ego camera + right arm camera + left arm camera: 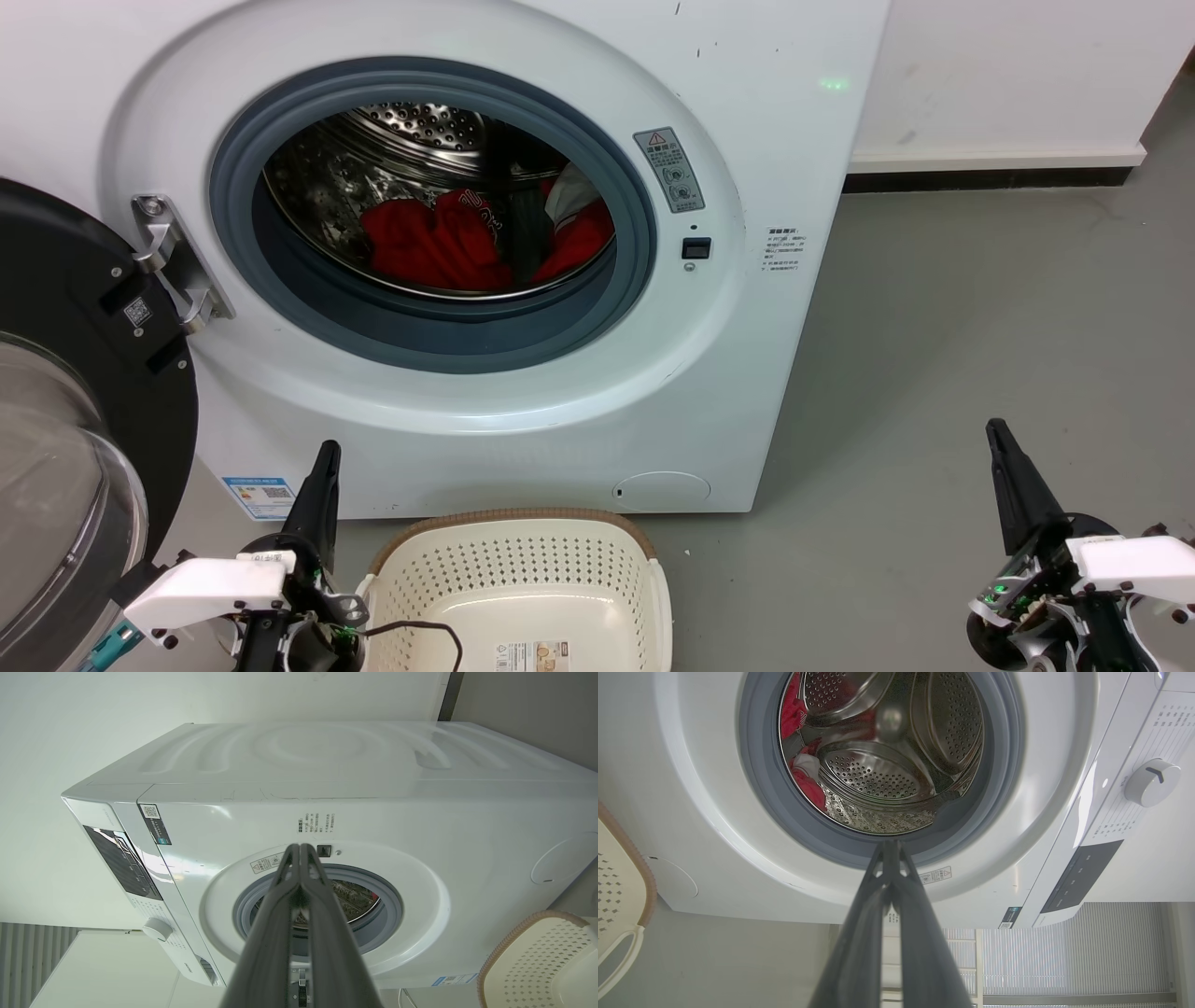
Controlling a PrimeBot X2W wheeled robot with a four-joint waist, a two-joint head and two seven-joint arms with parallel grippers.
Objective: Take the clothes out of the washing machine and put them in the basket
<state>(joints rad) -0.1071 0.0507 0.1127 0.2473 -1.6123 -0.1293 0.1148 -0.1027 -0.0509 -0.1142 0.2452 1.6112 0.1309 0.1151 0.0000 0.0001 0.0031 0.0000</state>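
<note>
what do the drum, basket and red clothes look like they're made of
Drum: shiny perforated metal, likely stainless steel, with mirror reflections. Basket: matte cream plastic with punched holes; its brown rim looks woven. Clothes: soft red fabric, creased and slumped.

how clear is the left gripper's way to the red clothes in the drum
Probably yes: the door is swung open, nothing blocks the porthole, and the clothes lie in the drum. The left gripper is shut and low beside the basket, so it must rise and open.

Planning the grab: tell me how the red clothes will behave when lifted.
Likely floppy: the clothes lie crumpled in folds in the drum. Bunched together, so one pull may drag several. Could snag on the seal.
</note>
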